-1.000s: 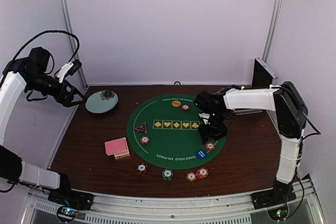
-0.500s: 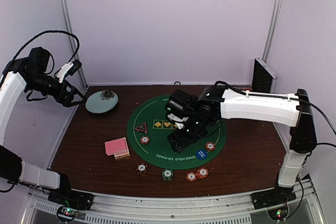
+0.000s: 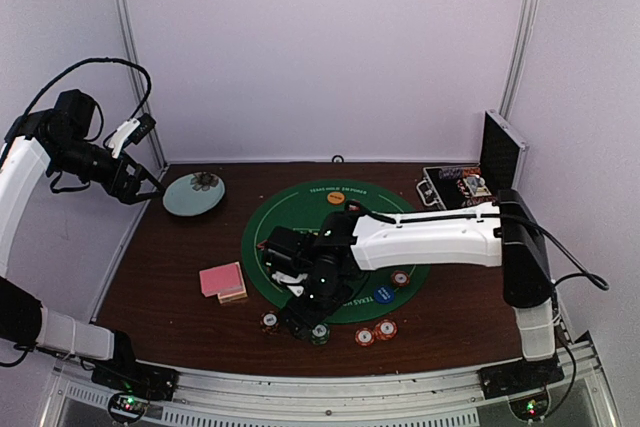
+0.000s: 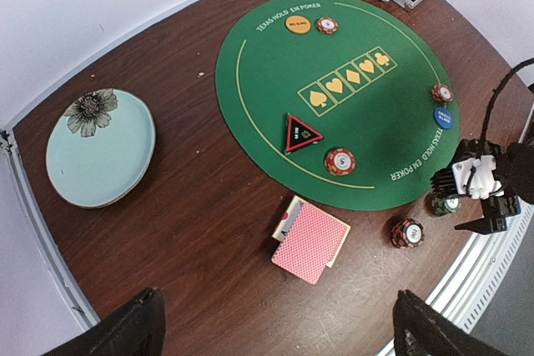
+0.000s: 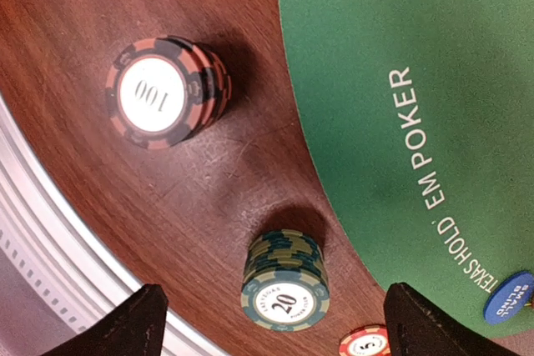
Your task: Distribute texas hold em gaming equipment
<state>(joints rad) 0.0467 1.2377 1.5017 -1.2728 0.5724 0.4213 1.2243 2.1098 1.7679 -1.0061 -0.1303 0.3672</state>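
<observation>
L gripper [image 4: 275, 314] up by pale blue plate [image 4: 58, 174], jaws wide, empty. Pink-backed card deck [image 3: 222, 280] on wood. Red 100 chip stack [image 5: 163, 93], green 20 chip stack [image 5: 285, 283] off green mat [image 5: 400, 39]. R gripper [image 5: 271, 291] wide, empty, above green stack. Prob. chip-pickup approach; next: descend, straddle, close.

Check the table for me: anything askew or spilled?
The pink-backed playing card deck beside the round green felt mat looks askew: its upper part sits twisted off the layer beneath. Nothing spilled.

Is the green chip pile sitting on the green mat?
No, the green chip pile stands on the brown table, just off the green mat's edge.
</observation>
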